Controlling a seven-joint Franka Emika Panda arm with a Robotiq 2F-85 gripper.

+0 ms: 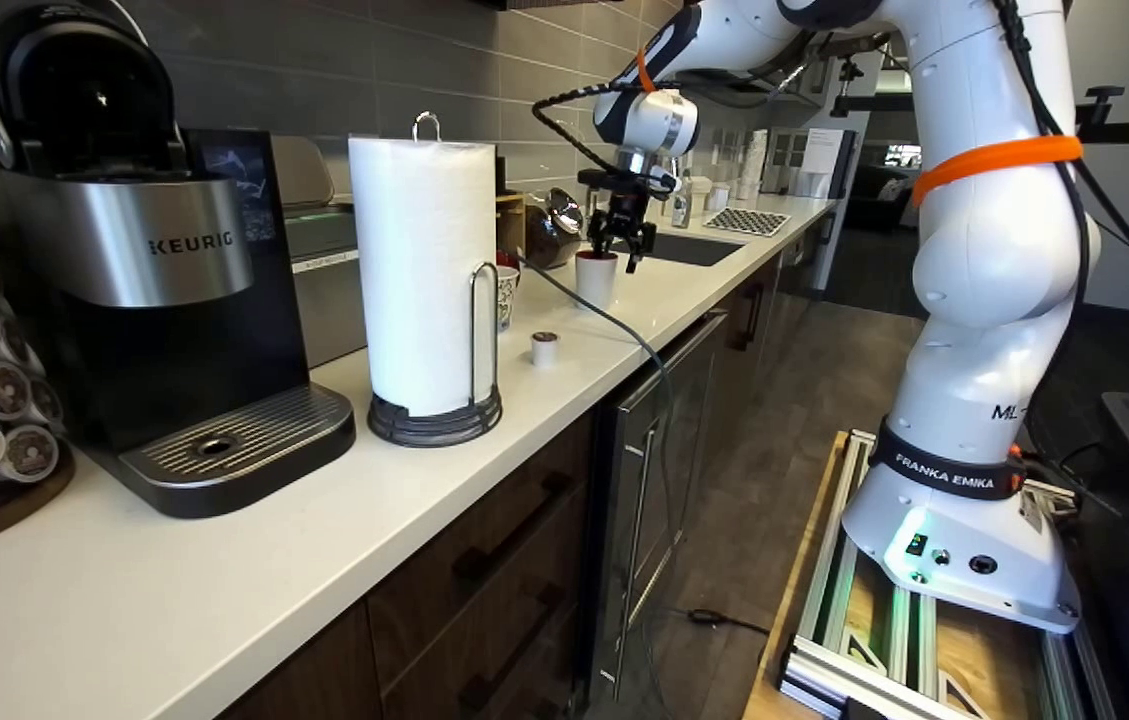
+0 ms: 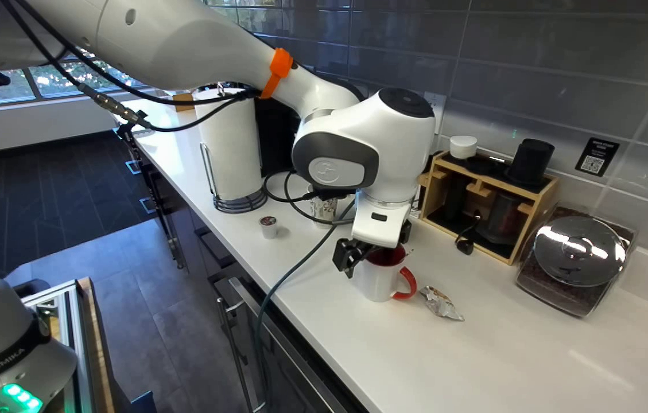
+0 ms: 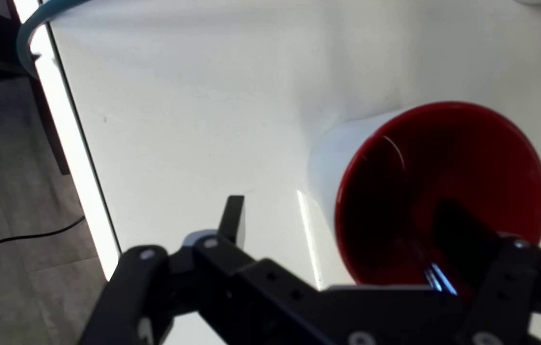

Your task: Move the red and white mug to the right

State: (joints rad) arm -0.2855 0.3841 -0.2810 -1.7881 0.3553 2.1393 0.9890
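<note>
Straddling the rim of the upright red and white mug (image 2: 376, 284), back from the front edge of the worktop (image 2: 501, 361), your gripper (image 3: 342, 214) stands spread, clamping nothing. Either the rightward shift remains or only withdrawal does; you can't tell which.
</note>
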